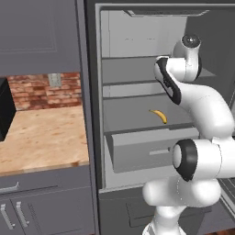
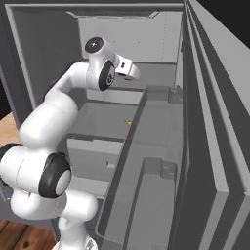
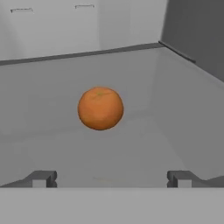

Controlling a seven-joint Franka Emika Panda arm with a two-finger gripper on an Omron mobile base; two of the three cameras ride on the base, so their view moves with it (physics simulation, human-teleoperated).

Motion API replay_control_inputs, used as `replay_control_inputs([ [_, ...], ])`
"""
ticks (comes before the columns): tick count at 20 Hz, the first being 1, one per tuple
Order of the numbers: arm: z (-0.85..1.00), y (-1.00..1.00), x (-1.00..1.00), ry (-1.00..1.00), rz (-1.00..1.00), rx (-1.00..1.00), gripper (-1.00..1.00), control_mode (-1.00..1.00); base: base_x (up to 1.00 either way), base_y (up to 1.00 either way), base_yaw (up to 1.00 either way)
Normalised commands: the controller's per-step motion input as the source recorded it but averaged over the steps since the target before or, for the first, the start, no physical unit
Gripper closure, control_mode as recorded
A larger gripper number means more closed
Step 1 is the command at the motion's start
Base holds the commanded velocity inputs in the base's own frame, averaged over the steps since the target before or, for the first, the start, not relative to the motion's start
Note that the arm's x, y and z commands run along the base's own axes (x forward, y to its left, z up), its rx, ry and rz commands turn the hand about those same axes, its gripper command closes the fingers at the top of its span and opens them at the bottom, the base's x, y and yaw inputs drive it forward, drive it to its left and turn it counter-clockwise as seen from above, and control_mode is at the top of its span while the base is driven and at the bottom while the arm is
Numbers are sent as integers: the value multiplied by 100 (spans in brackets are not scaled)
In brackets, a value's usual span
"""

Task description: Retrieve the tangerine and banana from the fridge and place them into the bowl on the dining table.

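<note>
The fridge (image 1: 92,114) stands open, and my arm (image 1: 202,105) reaches into it at the height of an upper shelf. In the hand view the tangerine (image 3: 100,108), round and orange, rests on a pale grey shelf (image 3: 52,87) a short way ahead. It sits slightly left of the middle line of my gripper (image 3: 111,178). The gripper is open, with wide-set fingertips (image 3: 41,178) and nothing between them. The banana (image 1: 158,115) lies on the shelf below, above the drawer (image 1: 142,153); a sliver of the banana (image 2: 128,123) also shows past the door. The bowl and dining table are out of view.
The fridge door (image 2: 205,146) swings out on the right with deep bins (image 2: 146,195) close to my arm. Left of the fridge run a wooden counter (image 1: 41,137), a brick wall (image 1: 36,89), a black appliance (image 1: 4,110) and grey cabinets (image 1: 41,206).
</note>
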Motion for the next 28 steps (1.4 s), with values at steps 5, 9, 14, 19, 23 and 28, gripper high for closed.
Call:
replay_control_inputs([
  [5,-16,0,45,0,0,0,-100,-100,0,0,0],
  [9,-15,0,46,0,0,0,-100,-100,0,0,0],
  [14,-13,0,46,0,0,0,-100,-100,0,0,0],
  [19,-10,0,47,0,0,0,-100,-100,0,0,0],
  [23,-7,0,44,0,0,0,-100,-100,0,0,0],
  [28,-9,-3,37,0,0,0,-100,-100,0,0,0],
])
